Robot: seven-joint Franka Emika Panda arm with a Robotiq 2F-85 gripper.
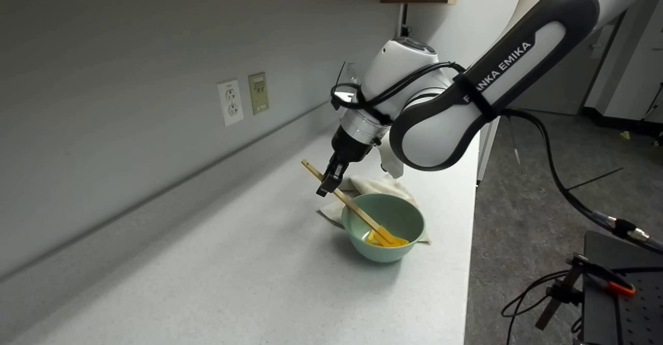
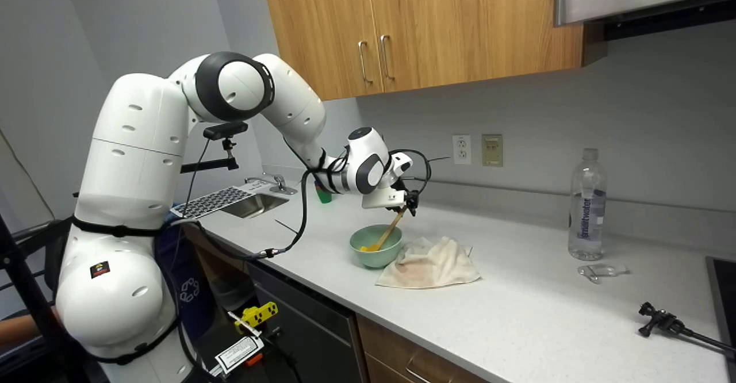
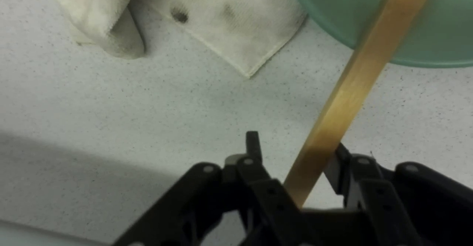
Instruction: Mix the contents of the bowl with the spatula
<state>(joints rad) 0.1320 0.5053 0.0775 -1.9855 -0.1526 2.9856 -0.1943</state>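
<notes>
My hand (image 3: pixel 296 148) is partly open over the table (image 1: pixel 233 283), with the wooden handle of the spatula (image 1: pixel 357 210) passing between my fingers (image 3: pixel 253 142). In the wrist view a gap shows between the handle and the finger on the left, while the finger on the right sits close by it, touching or just beside, I cannot tell which. With that gap, I do not have the handle pinched.

The spatula slants across the rim of the mint-green bowl (image 1: pixel 382 254), and in an exterior view the plain end of its handle sticks out past my hand. Its yellow head (image 1: pixel 391 239) is down inside the bowl, right at the small heap of yellow contents (image 1: pixel 371 237); the two are so alike in colour that I cannot tell where one stops. The bowl stands upright.

A crumpled beige cloth (image 2: pixel 431 268) lies beside the bowl, to its right in an exterior view. Whether some of it runs under the bowl I cannot tell. Well apart on the right a clear water bottle (image 2: pixel 587 210) stands upright, with a small clear piece (image 2: pixel 599 270) near its foot and a black mount (image 2: pixel 668 322) nearer still. A white outlet (image 2: pixel 462 149) and a beige plate (image 2: pixel 492 150) sit side by side on the wall (image 2: pixel 540 124).
</notes>
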